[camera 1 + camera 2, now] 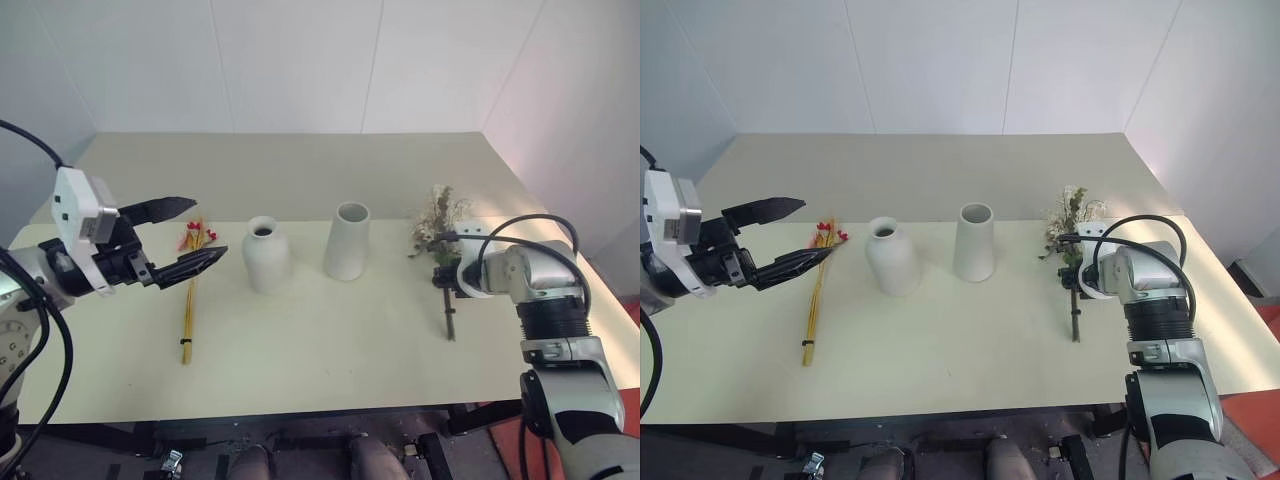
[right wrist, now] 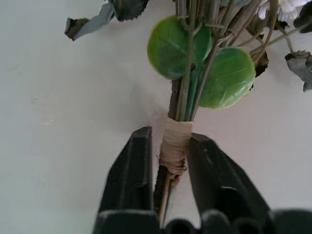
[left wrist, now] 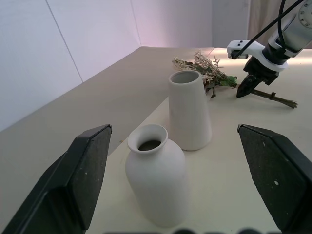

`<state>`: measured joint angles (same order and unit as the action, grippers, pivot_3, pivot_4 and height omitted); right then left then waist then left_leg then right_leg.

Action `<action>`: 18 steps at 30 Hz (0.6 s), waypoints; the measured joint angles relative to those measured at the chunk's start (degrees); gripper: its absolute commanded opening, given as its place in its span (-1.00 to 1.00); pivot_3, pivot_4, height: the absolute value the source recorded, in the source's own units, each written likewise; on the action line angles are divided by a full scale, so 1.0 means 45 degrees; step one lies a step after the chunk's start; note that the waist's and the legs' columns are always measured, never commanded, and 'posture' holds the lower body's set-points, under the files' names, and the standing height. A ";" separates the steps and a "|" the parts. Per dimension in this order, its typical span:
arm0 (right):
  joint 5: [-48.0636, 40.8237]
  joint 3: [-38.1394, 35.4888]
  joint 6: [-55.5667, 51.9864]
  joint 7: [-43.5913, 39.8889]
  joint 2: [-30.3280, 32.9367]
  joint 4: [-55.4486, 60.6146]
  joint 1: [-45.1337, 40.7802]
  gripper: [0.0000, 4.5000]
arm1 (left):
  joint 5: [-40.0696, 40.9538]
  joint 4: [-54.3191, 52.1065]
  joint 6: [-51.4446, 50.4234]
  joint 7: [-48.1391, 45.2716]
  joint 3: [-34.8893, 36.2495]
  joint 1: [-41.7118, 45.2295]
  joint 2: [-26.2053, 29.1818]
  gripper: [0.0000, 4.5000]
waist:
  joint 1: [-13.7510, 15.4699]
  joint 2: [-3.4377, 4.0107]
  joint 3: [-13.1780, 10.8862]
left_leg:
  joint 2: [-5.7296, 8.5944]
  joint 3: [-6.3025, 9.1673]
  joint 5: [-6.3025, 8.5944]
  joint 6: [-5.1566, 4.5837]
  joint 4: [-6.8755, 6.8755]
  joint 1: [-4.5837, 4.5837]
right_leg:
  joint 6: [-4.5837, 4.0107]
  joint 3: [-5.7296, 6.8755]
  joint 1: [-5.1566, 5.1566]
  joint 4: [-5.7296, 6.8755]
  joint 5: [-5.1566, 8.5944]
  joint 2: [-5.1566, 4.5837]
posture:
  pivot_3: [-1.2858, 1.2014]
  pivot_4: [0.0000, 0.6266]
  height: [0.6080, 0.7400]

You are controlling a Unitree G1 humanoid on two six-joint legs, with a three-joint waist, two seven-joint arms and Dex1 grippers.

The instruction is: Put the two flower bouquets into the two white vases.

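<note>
1. Our left gripper (image 1: 190, 236) hangs above the table (image 1: 330, 345), far left of the squat vase (image 1: 266, 255), jaws wide apart and holding nothing.
2. Just left of the squat vase lies the slim bunch (image 1: 191, 282) of yellow stems with red blossoms, flat on the table, under our open left fingers.
3. Just right of the squat vase stands the taller vase (image 1: 347, 241); both are upright and empty.
4. Well right of the squat vase lies the bushy bouquet (image 1: 439, 232), and our right gripper (image 2: 168, 161) is closing its jaws on the wrapped part of its stems.
5. We judge the risks thus: gripped so low, the leafy head could sag or swing on lifting and knock the taller vase; loose stems might also slip from the wrap or catch on a vase mouth.
6. Our count: two bouquets, two vases, two grippers.
</note>
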<state>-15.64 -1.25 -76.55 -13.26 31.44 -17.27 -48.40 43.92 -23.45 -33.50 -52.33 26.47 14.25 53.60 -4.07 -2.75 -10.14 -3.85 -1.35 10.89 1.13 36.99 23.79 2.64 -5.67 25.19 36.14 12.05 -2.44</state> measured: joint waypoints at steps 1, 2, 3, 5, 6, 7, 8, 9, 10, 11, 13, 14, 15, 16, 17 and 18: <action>0.0061 -0.0080 0.0219 0.0001 -0.0027 0.0008 0.0060 -0.91 | 0.0009 -0.0001 0.0000 0.0010 0.0001 -0.0034 -0.0002 1.00 | -0.0004 0.0000 0.0000 | -0.0001 0.0000 0.0000 0.0000 -0.0001 0.0000 | 0.0001 0.0000 0.0002 0.0000 0.0000 0.0000 | 0.03 -0.52 1.00; 0.0121 -0.0313 0.0703 0.0042 -0.0126 0.0217 0.0263 -0.91 | 0.0030 -0.0009 0.0000 0.0020 0.0000 -0.0053 -0.0011 1.00 | 0.0004 0.0000 0.0000 | -0.0001 0.0000 0.0000 0.0000 -0.0004 0.0002 | 0.0001 0.0001 0.0005 0.0000 0.0001 0.0002 | 0.03 -0.52 1.00; 0.0189 -0.0519 0.1302 0.0102 -0.0208 0.0530 0.0528 -0.91 | 0.0043 -0.0013 0.0000 0.0035 0.0009 -0.0070 -0.0016 1.00 | 0.0013 0.0000 0.0000 | 0.0000 0.0002 0.0000 0.0000 -0.0004 0.0006 | 0.0004 0.0002 0.0007 0.0006 0.0003 0.0003 | 0.03 -0.52 1.00; 0.0180 -0.1210 0.2577 0.0280 -0.0606 0.1169 0.0901 -0.91 | 0.0055 -0.0013 0.0000 0.0084 0.0017 -0.0072 -0.0020 1.00 | 0.0005 0.0001 -0.0001 | 0.0000 0.0002 0.0000 0.0000 -0.0003 0.0011 | 0.0006 0.0000 0.0012 0.0004 0.0003 0.0002 | 0.03 -0.52 1.00; 0.0109 -0.1717 0.3190 0.0359 -0.0924 0.1491 0.0926 -0.91 | 0.0078 -0.0013 -0.0002 0.0103 0.0016 -0.0066 -0.0022 1.00 | -0.0019 0.0003 -0.0002 | 0.0000 0.0002 0.0000 0.0000 -0.0003 0.0011 | 0.0009 -0.0001 0.0013 0.0003 0.0001 0.0003 | 0.03 -0.52 1.00; -0.0067 -0.2153 0.3697 0.0425 -0.1151 0.1770 0.0921 -0.91 | 0.0125 -0.0014 -0.0007 0.0112 0.0015 -0.0044 -0.0030 1.00 | -0.0020 0.0003 -0.0002 | -0.0001 0.0002 0.0000 0.0000 -0.0003 0.0011 | 0.0011 -0.0001 0.0015 0.0007 0.0000 0.0002 | 0.03 -0.52 1.00; -0.0354 -0.2722 0.4383 0.0395 -0.1393 0.2077 0.0908 -0.91 | 0.0265 0.0004 -0.0048 0.0130 0.0016 0.0027 -0.0041 1.00 | -0.0008 0.0003 -0.0002 | -0.0002 0.0004 0.0000 0.0000 -0.0003 0.0010 | 0.0011 0.0001 0.0014 0.0012 0.0000 0.0003 | 0.03 -0.52 1.00; -0.0620 -0.3229 0.5232 0.0284 -0.1669 0.2488 0.0802 -0.91 | 0.0394 0.0047 -0.0104 0.0166 0.0015 0.0204 -0.0079 1.00 | 0.0005 0.0006 -0.0004 | -0.0002 0.0005 0.0000 0.0000 -0.0003 0.0011 | 0.0011 0.0004 0.0013 0.0012 0.0000 0.0004 | 0.03 -0.52 1.00; -0.0853 -0.3444 0.5851 0.0134 -0.1856 0.2811 0.0662 -0.91 | 0.0575 0.0109 -0.0157 0.0208 0.0016 0.0351 -0.0084 1.00 | 0.0004 0.0006 -0.0004 | -0.0002 0.0006 0.0000 0.0000 -0.0003 0.0010 | 0.0012 0.0004 0.0013 0.0014 0.0000 0.0004 | 0.03 -0.52 1.00; -0.1075 -0.3580 0.6562 -0.0121 -0.2092 0.3139 0.0446 -0.91 | 0.0819 0.0217 -0.0333 0.0245 0.0016 0.0560 -0.0085 1.00 | -0.0021 0.0007 -0.0005 | -0.0002 0.0006 0.0000 0.0000 -0.0003 0.0006 | 0.0013 0.0004 0.0012 0.0015 -0.0001 0.0004 | 0.03 -0.52 1.00; -0.1466 -0.3532 0.7815 -0.0670 -0.2632 0.3789 -0.0148 -0.91 | 0.1293 0.0486 -0.0646 0.0263 0.0015 0.1007 -0.0075 1.00 | -0.0083 0.0008 -0.0005 | -0.0009 0.0006 0.0000 0.0000 -0.0004 -0.0001 | 0.0015 0.0004 0.0010 0.0017 -0.0002 0.0009 | 0.03 -0.52 1.00; -0.1716 -0.3385 0.8418 -0.0923 -0.2919 0.4047 -0.0484 -0.91 | 0.1499 0.0618 -0.0818 0.0221 0.0012 0.1192 -0.0046 1.00 | -0.0101 0.0009 -0.0005 | -0.0013 0.0009 0.0000 0.0000 -0.0004 -0.0002 | 0.0013 0.0005 0.0009 0.0019 -0.0001 0.0013 | 0.03 -0.52 1.00; -0.1843 -0.3294 0.8764 -0.1065 -0.3191 0.4175 -0.0711 -0.91 | 0.1582 0.0723 -0.0923 0.0195 0.0001 0.1280 -0.0007 1.00 | -0.0107 0.0009 -0.0005 | -0.0013 0.0010 0.0000 0.0000 -0.0005 -0.0003 | 0.0011 0.0006 0.0007 0.0018 -0.0002 0.0014 | 0.03 -0.52 1.00; -0.1994 -0.3216 0.9133 -0.1197 -0.3523 0.4260 -0.0904 -0.91 | 0.1627 0.0849 -0.0958 0.0150 -0.0014 0.1340 0.0017 1.00 | -0.0104 0.0009 -0.0005 | -0.0013 0.0012 0.0000 0.0000 -0.0005 -0.0001 | 0.0010 0.0008 0.0007 0.0018 -0.0001 0.0015 | 0.03 -0.52 1.00; -0.2140 -0.3107 0.9464 -0.1277 -0.3842 0.4246 -0.1025 -0.91 | 0.1698 0.0977 -0.0989 0.0081 -0.0039 0.1379 0.0045 1.00 | -0.0098 0.0009 -0.0005 | -0.0013 0.0012 0.0000 0.0000 -0.0005 0.0000 | 0.0008 0.0009 0.0006 0.0017 -0.0001 0.0014 | 0.03 -0.52 1.00; -0.2200 -0.2960 0.9765 -0.1357 -0.4108 0.4208 -0.1072 -0.91 | 0.1749 0.1053 -0.1026 0.0025 -0.0103 0.1446 0.0055 1.00 | -0.0092 0.0009 -0.0005 | -0.0013 0.0012 0.0000 0.0000 -0.0005 0.0005 | 0.0008 0.0009 0.0007 0.0014 -0.0002 0.0014 | 0.03 -0.52 1.00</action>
<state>-25.54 -14.57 -32.61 -19.37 12.95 1.67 -53.22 51.79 -18.71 -38.12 -52.21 26.01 20.75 53.85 -4.49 -2.71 -10.17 -3.91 -1.29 10.89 1.13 36.97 23.81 2.68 -5.63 25.22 36.20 12.04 -2.38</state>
